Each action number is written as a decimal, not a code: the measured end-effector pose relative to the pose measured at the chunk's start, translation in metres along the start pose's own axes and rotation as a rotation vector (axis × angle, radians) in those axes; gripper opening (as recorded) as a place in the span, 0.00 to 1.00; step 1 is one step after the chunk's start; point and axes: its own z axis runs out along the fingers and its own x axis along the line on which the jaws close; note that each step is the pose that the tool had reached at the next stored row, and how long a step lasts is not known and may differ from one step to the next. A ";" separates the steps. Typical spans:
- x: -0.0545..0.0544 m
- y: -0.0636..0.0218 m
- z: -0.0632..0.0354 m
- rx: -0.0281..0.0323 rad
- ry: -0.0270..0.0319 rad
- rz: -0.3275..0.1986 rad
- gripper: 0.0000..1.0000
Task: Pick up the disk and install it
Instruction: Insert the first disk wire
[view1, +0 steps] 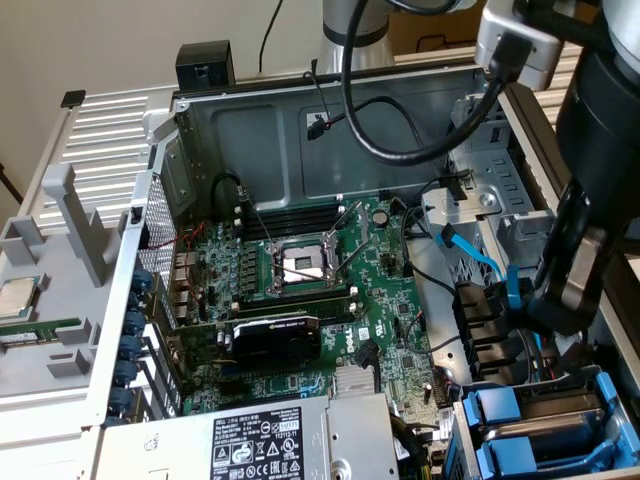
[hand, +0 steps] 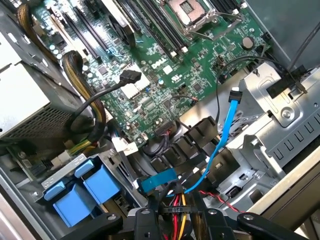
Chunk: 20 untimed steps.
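The computer case (view1: 300, 130) is bare grey metal with a dull, smooth finish. The circuit board (view1: 390, 300) is glossy green, with shiny metal around the empty socket (view1: 300, 265). The power box (view1: 330, 440) is matt grey metal and carries a black printed paper label (view1: 262, 450). The drive holders (hand: 82, 192) are bright blue smooth plastic. A flat cable (hand: 225, 135) is glossy light blue plastic. The fan block (view1: 487, 330) is black matt plastic. The arm (view1: 600, 160) looks dark and smooth, with a silver metal joint (view1: 520, 45).
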 end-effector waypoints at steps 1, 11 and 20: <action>0.001 0.0013 -0.0004 0.0001 0.0001 0.000 0.36; 0.003 0.0069 -0.0019 0.0060 0.0064 0.006 0.36; 0.004 0.0087 -0.0035 0.0464 0.0293 0.010 0.36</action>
